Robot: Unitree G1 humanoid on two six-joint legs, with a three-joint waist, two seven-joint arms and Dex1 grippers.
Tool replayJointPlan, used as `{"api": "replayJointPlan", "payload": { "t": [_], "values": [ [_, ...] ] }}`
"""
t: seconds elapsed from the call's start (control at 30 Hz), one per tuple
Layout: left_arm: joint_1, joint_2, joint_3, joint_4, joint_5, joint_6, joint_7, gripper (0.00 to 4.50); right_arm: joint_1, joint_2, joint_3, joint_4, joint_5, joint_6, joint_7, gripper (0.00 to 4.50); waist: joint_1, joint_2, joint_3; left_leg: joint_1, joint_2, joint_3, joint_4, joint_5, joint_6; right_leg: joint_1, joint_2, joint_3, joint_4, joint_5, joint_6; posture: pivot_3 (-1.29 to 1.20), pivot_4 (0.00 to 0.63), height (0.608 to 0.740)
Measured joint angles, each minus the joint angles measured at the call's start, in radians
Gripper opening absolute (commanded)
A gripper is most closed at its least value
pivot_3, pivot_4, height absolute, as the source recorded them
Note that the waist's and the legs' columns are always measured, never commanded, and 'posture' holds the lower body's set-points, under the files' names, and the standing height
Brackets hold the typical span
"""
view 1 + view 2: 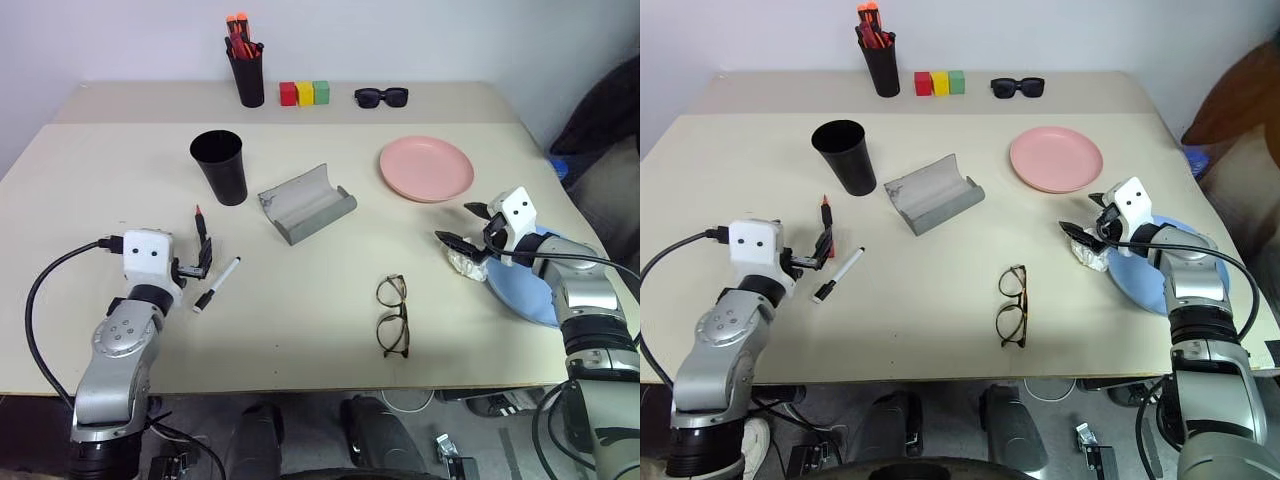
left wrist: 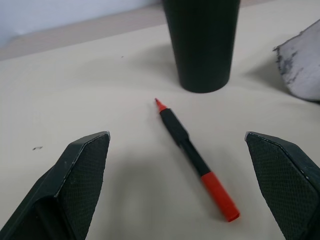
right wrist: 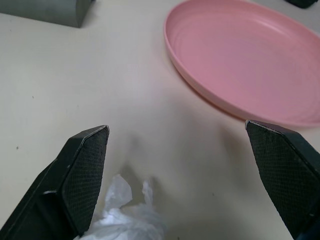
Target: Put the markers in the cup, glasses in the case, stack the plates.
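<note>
The black marker with a red tip (image 2: 189, 148) lies on the table just ahead of my open left gripper (image 1: 196, 263), with the black cup (image 1: 220, 166) beyond it. Beside that gripper, on its right, lies the white marker (image 1: 217, 284). Mid-table, the grey case (image 1: 305, 204) lies open. Nearer the front edge are the wire-framed glasses (image 1: 393, 316). The pink plate (image 1: 426, 168) is at the back right. A good part of the blue plate (image 1: 522, 296) shows from under my right arm. My right gripper (image 1: 465, 227) hangs open and empty over a crumpled white wrapper (image 1: 466, 264).
Along the back edge stand a black pen holder (image 1: 247, 72) with orange-capped pens, three coloured blocks (image 1: 305, 93) and black sunglasses (image 1: 381, 96). The table's right edge runs close beside the blue plate.
</note>
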Motion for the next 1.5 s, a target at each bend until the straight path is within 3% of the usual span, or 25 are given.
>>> {"api": "replayJointPlan", "payload": {
  "t": [0.5, 0.7, 0.9, 1.03, 1.23, 1.47, 1.5],
  "values": [
    [-0.037, -0.012, -0.016, 0.010, 0.013, 0.035, 0.007, 4.50, 0.022, 0.039, 0.004, -0.171, -0.001, 0.108, -0.058, 4.45, 0.000, 0.000, 0.000, 0.000, 0.000, 0.000, 0.000, 0.000, 0.000, 0.000, 0.000, 0.000, 0.000, 0.000, 0.000, 0.00, 0.150, 0.732],
    [-0.125, -0.022, -0.094, 0.051, 0.045, 0.094, 0.017, 4.50, 0.039, 0.085, 0.019, -0.269, 0.000, 0.143, -0.089, 4.45, 0.003, 0.000, 0.000, 0.000, 0.000, 0.000, 0.000, 0.000, 0.000, 0.000, 0.000, 0.000, 0.000, 0.000, 0.000, 0.00, 0.150, 0.732],
    [-0.315, -0.115, -0.096, 0.129, 0.054, 0.321, 0.111, 4.50, 0.092, 0.180, 0.085, -0.523, 0.028, 0.270, -0.121, 4.45, -0.001, 0.000, 0.000, -0.002, 0.000, -0.002, 0.002, 0.000, 0.000, -0.001, 0.001, -0.001, 0.002, 0.000, 0.001, 0.00, 0.150, 0.732],
    [-0.460, -0.121, -0.077, 0.195, 0.102, 0.519, 0.205, 4.50, 0.121, 0.226, 0.166, -0.665, 0.028, 0.323, -0.142, 4.45, 0.001, 0.000, 0.000, -0.002, 0.000, -0.003, 0.002, 0.000, 0.000, -0.001, 0.001, -0.002, 0.003, 0.000, 0.001, 0.00, 0.150, 0.732],
    [-0.636, -0.188, 0.024, 0.249, 0.120, 0.776, 0.297, 4.50, 0.183, 0.274, 0.281, -0.700, 0.005, 0.342, -0.145, 4.45, 0.007, 0.000, 0.000, -0.004, -0.001, -0.004, 0.007, 0.000, 0.000, -0.001, 0.001, -0.003, 0.003, 0.000, 0.001, 0.00, 0.150, 0.732],
    [-0.726, -0.243, 0.155, 0.355, 0.118, 0.926, 0.325, 4.50, 0.194, 0.292, 0.328, -0.728, -0.009, 0.342, -0.146, 4.45, 0.002, 0.000, 0.000, -0.004, -0.001, -0.006, 0.007, 0.000, 0.000, -0.001, 0.001, -0.003, 0.004, 0.000, 0.001, 0.00, 0.150, 0.732],
    [-0.744, -0.244, 0.174, 0.367, 0.118, 0.940, 0.324, 4.24, 0.194, 0.295, 0.330, -0.728, -0.011, 0.342, -0.148, 4.49, 0.002, -0.001, 0.000, -0.004, -0.001, -0.006, 0.007, 0.000, 0.000, -0.001, 0.001, -0.003, 0.004, 0.001, 0.001, 0.00, 0.150, 0.732]
  ]
}}
